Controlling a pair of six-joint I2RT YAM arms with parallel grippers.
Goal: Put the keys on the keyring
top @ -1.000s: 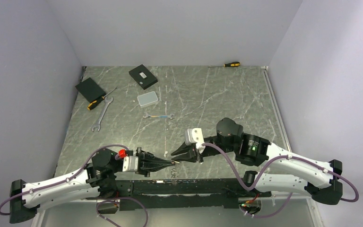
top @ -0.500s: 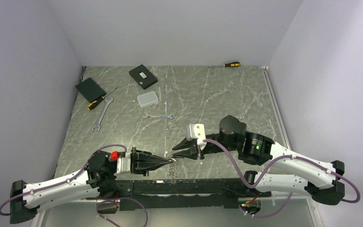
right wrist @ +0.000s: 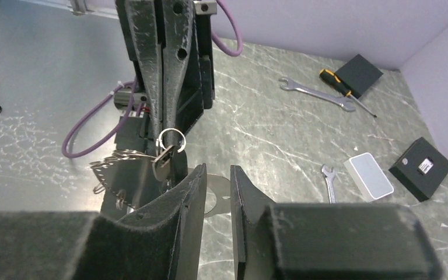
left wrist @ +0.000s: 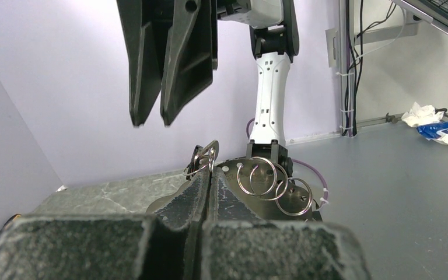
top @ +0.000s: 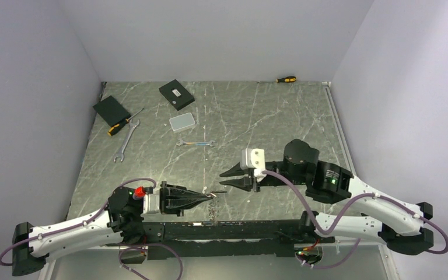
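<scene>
Left gripper (top: 210, 195) is pinched tight on the thin silvery wire keyring (right wrist: 158, 140), held up over the near edge of the green marbled tabletop (top: 256, 116), with a small silver key (right wrist: 164, 164) dangling off it. Right gripper (top: 221, 182) sits just beside it, jaws slightly apart and holding nothing.

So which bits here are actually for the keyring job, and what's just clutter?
Job: keyring and a key, hanging from the shut left gripper; open right gripper alongside.
Clutter: long wrench, short wrench, left screwdriver, far screwdriver, left black box, middle black box, grey case.
</scene>
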